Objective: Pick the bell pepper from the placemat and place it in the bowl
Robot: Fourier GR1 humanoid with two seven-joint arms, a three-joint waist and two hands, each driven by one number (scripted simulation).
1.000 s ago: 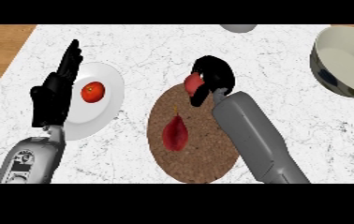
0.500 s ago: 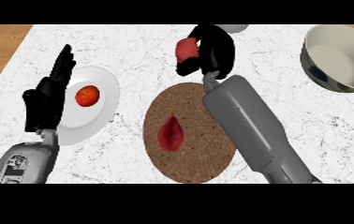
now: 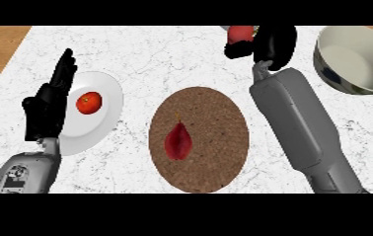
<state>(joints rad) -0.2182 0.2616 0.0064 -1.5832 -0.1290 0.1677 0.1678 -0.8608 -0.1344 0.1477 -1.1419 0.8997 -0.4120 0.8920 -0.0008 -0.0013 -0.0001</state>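
My right hand (image 3: 273, 45) is near the counter's far edge, its fingers curled round a red bell pepper (image 3: 241, 33) that sticks out on its left side. The hand hides part of the pepper. A metal bowl (image 3: 348, 57) with a pale inside stands to the right of that hand, cut off by the view's edge. The round brown placemat (image 3: 211, 111) lies in the middle, below and left of the hand. On the mat rests a dark red pointed vegetable (image 3: 178, 140). My left hand (image 3: 50, 104) rests open at the left, fingers up.
A white plate (image 3: 102, 131) with a small red tomato (image 3: 88, 102) on it lies just right of my left hand. The grey right forearm (image 3: 299, 121) crosses the counter beside the placemat. A strip of wood (image 3: 11, 40) shows at the far left corner.
My right hand has lifted the bell pepper off the placemat and carried it away and to the right, nearer the bowl. The left hand stays as it was.
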